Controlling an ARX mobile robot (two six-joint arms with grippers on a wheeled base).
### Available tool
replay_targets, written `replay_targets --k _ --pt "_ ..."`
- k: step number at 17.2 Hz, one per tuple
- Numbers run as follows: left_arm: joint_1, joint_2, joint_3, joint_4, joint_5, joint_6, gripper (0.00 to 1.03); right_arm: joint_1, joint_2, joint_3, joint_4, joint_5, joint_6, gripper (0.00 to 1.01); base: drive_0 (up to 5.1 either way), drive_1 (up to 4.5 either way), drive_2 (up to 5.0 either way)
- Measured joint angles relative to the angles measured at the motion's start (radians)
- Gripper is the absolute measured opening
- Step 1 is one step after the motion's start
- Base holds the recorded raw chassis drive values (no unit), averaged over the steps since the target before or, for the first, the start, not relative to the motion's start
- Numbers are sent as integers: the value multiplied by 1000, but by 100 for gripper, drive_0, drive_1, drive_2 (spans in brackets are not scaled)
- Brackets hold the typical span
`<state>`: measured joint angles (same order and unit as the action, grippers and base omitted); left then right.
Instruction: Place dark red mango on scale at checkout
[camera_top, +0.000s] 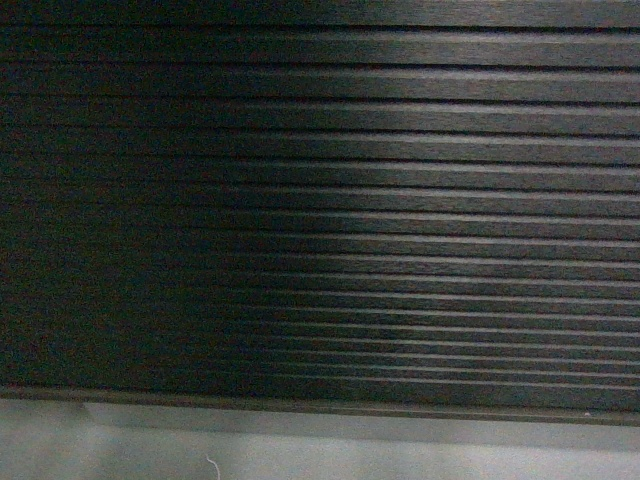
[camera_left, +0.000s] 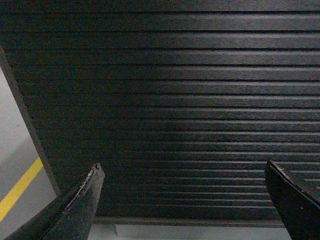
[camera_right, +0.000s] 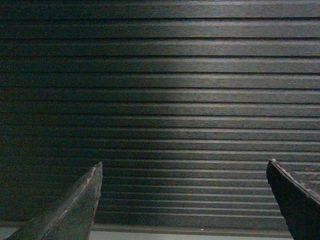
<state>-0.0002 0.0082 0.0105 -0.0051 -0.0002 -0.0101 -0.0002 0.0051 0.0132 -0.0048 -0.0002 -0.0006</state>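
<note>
The checkout fills the head view as a dark ribbed front panel close ahead, with a grey plinth along the bottom. Neither the dark red mango nor the scale is in view. My left gripper is open, its two dark fingers wide apart with nothing between them, facing the checkout panel. My right gripper is open too and empty, pointed at the same slatted panel. Neither gripper shows in the head view.
The checkout's left corner edge shows in the left wrist view. Beyond it lies grey floor with a yellow line. The plinth strip runs under the panel.
</note>
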Motion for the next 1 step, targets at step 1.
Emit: replay_targets --k 1 --pt "0 0 0 0 0 0 98 0 0 0 0 0 0 98 0 0 0"
